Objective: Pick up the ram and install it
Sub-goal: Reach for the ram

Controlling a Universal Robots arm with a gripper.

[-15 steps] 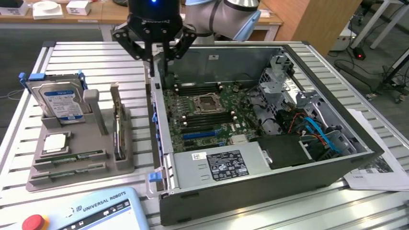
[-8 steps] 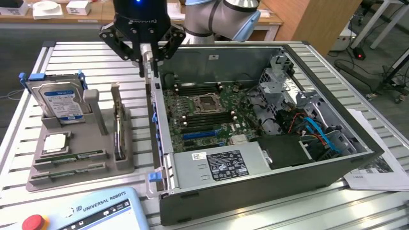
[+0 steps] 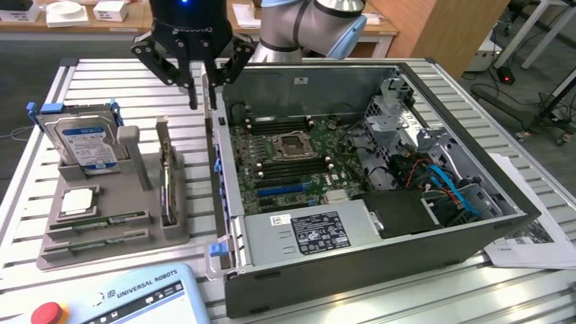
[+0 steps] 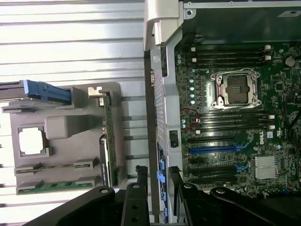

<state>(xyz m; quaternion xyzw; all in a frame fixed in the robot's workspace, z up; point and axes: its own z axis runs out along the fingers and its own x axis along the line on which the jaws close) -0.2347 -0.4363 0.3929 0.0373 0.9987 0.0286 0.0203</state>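
Since the ram [image 3: 90, 245] [image 4: 56, 185] stands on its long edge in a slot of the grey tray [image 3: 171, 233] at the lower left of the exterior view, well apart from the gripper [image 3: 206, 93] [image 4: 157, 170], I judge that the pick is not yet begun. The gripper hangs at the upper left of that view, over the side wall of the computer case [image 3: 306, 81]. Its fingers [image 4: 136, 202] stand about half open and hold nothing; only the rim of the wall shows between them. To do this step well, I think you should bring the fingers over the middle of the stick. Set them across its thin side, come down straight, and close gently so the board does not bend. Keep away from the processor [image 3: 77, 202] and the hard drive [image 3: 85, 145], which sit in the same tray. Some things are hard to make out. You cannot tell how high the fingertips are above the case wall. A second slot beside the ram holds another stick. A thin green board [image 4: 109, 132] stands on its edge in the tray, and I cannot say what it is. The memory sockets [image 4: 230, 56] on the motherboard look empty, but their latches are too small to judge.
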